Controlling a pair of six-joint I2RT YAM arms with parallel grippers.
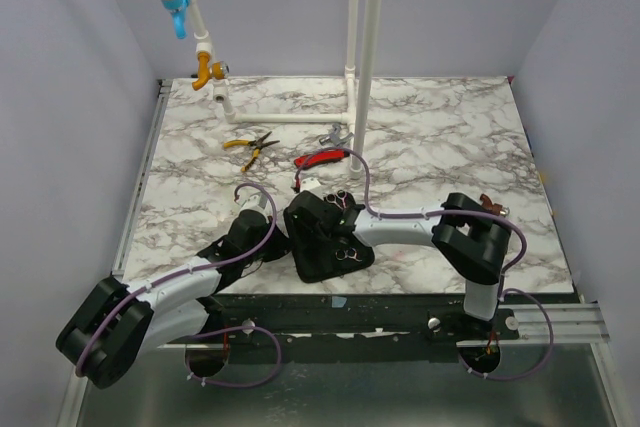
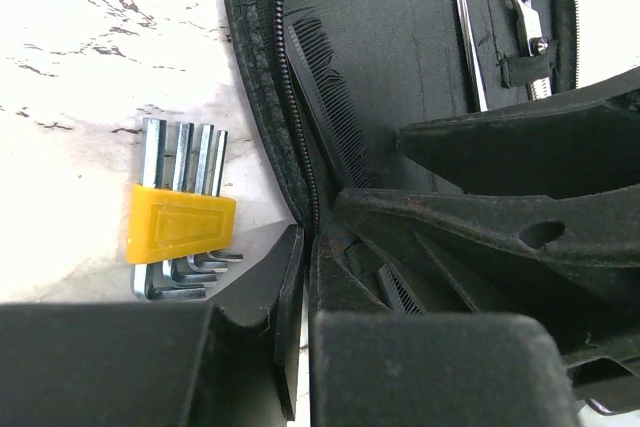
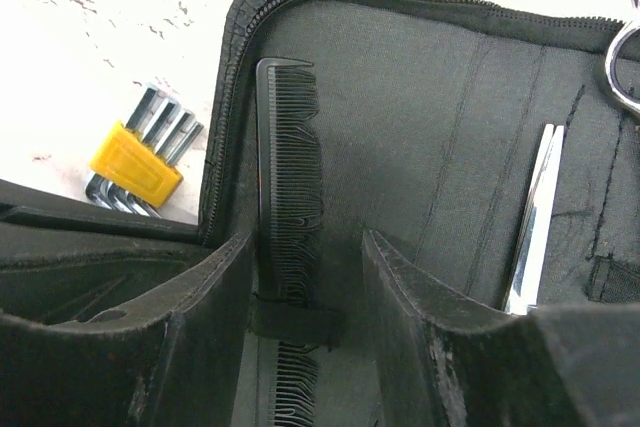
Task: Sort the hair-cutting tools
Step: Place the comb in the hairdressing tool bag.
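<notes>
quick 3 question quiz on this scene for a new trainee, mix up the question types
1. True or false: the black comb lies outside the zip case.
2. What colour is the holder of the hex keys beside the case? A red, B yellow, C blue.
3. Fill in: the right gripper stands ___, one finger on each side of the comb.
Key: 1 false; 2 B; 3 open.
</notes>
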